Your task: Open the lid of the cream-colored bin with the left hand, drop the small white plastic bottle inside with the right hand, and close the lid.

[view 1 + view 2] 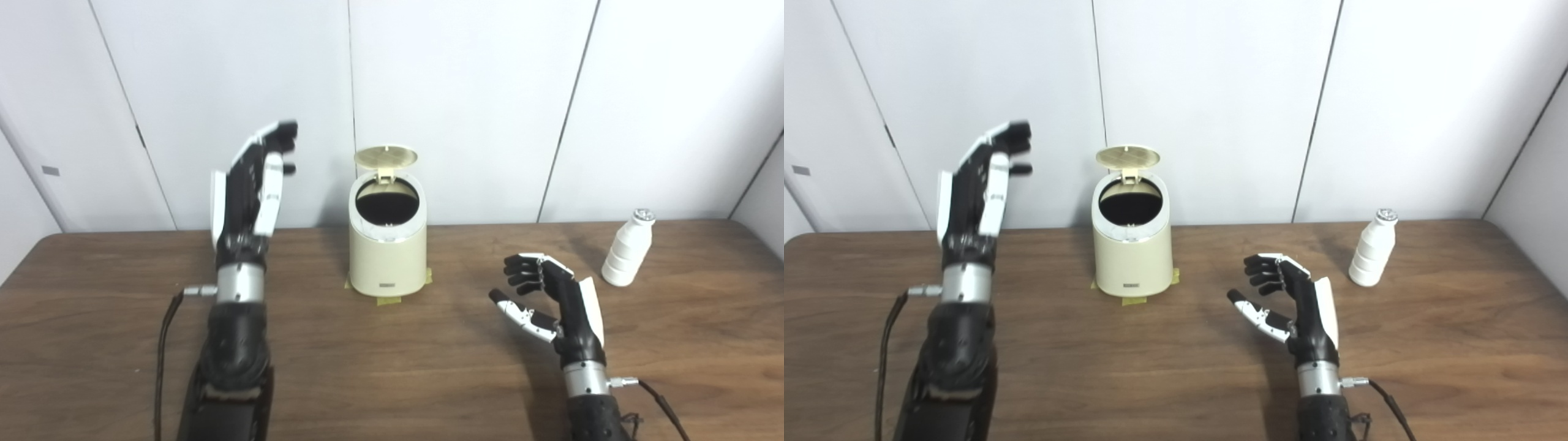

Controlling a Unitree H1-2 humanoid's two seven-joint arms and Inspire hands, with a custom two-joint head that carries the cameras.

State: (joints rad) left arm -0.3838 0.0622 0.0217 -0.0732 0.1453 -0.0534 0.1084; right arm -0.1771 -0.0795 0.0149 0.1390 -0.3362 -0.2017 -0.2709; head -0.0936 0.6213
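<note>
Now, with the lid [386,157] up, I hold my empty right robot hand [551,300] still, to the left of the upright bottle [627,248].

A brown wooden bench [392,367] stands before white wall panels [465,92]; yellowish tape [388,301] is stuck on its surface.

On the table [392,380], the bin [387,257] stands centre-back, the bottle [628,250] well to its right.
</note>
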